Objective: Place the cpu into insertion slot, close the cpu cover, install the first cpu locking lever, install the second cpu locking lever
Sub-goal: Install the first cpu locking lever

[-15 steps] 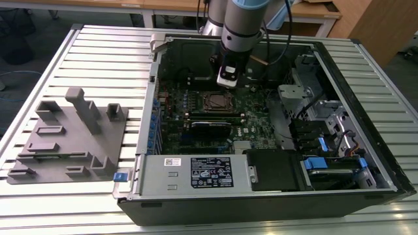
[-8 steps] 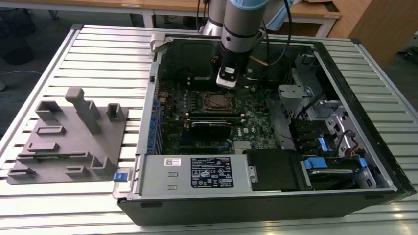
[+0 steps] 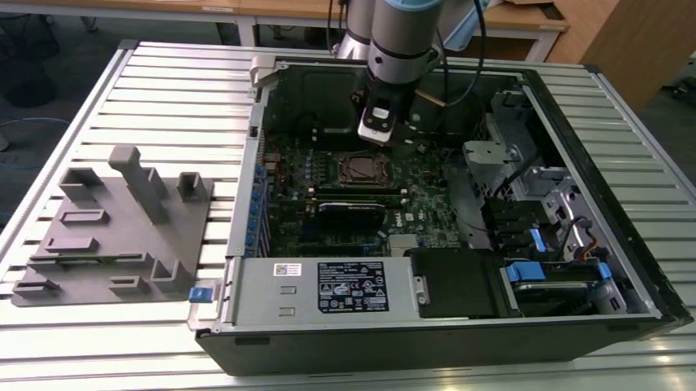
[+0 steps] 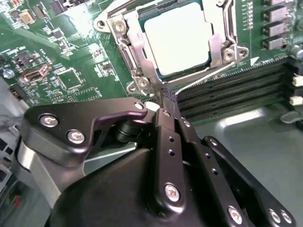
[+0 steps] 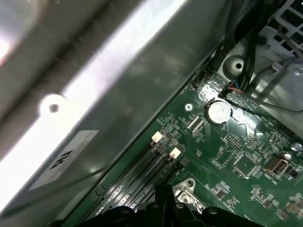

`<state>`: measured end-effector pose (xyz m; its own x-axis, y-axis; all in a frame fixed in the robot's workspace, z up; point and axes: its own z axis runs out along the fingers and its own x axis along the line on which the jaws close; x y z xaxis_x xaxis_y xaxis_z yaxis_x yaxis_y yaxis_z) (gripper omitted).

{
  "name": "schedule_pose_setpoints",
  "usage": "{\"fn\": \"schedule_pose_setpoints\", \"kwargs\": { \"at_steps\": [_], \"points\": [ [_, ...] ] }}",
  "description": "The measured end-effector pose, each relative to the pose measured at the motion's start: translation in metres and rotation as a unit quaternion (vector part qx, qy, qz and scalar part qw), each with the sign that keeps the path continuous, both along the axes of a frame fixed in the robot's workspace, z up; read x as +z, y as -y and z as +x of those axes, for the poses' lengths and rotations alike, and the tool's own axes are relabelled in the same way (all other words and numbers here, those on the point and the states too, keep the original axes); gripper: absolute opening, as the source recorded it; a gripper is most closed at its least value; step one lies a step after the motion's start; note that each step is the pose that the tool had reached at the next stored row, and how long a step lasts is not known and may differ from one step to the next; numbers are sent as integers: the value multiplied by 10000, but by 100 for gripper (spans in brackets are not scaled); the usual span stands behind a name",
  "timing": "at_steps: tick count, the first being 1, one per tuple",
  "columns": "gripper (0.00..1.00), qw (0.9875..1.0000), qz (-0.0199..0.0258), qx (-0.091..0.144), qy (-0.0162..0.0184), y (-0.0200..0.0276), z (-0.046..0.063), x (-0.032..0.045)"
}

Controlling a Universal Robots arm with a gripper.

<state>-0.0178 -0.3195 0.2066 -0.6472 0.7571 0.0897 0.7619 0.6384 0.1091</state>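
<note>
Slatted metal bench (image 3: pixel 163 90) carries an open computer case (image 3: pixel 457 334) lying on its side, with the green motherboard (image 3: pixel 285 189) facing up. A grey moulded fixture tray (image 3: pixel 109 236) sits on the bench at the exterior view's left, just beside the case. A labelled silver box (image 3: pixel 326 285) fills the near corner of the case.

Arm (image 3: pixel 403 32) reaches down into the case from the far side. The gripper (image 3: pixel 376 130) hangs low over the board, just past the far edge of the insertion slot (image 3: pixel 359 169).

Second wrist view: the cpu (image 4: pixel 177 38) is seated in the slot, its pale metal top level and facing up. The cpu cover (image 4: pixel 134 49) lies flat over it, and the chip top shows through the square cut-out. Screw heads are visible at the frame corners.

Jaws are drawn narrow, the fingers pressed side by side. The tip of the gripper (image 4: pixel 168 97) sits at the near corner of the frame. It meets the end of a thin wire locking lever (image 4: pixel 201 78) that runs along the frame edge beside the black memory slots (image 4: pixel 236 87). I cannot tell whether the wire is pinched between the jaws or only touched.

First wrist view: the dark gripper body (image 5: pixel 165 201) is at the picture edge over the board (image 5: pixel 236 151). Ahead of it are memory slots (image 5: pixel 142 175) with white end clips, a round coin cell (image 5: pixel 218 112) and the grey case wall (image 5: pixel 118 71).
</note>
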Motion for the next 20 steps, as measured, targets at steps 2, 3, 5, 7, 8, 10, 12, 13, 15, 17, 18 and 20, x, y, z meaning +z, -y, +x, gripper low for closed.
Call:
{"fn": "schedule_pose_setpoints", "kwargs": {
  "at_steps": [2,3,5,7,8,10,12,13,15,17,18,20],
  "points": [
    [10,10000,-1,-13,0,0,-1,50],
    [10,10000,0,-20,0,0,-2,72],
    [10,10000,0,-31,0,0,-2,99],
    [10,10000,1,-41,1,-1,-3,103],
    [10,10000,1,-43,9,-1,-11,103],
    [10,10000,-4,-41,45,0,-45,101],
    [10,10000,-9,-41,84,0,-92,97],
    [10,9999,-12,-41,105,0,-117,95],
    [10,9999,-15,-41,145,0,-167,91],
    [10,9998,-16,-42,188,0,-213,90],
    [10,9998,-16,-54,199,0,-222,90],
    [10,9997,-17,-153,203,0,-222,89]
  ]
}}
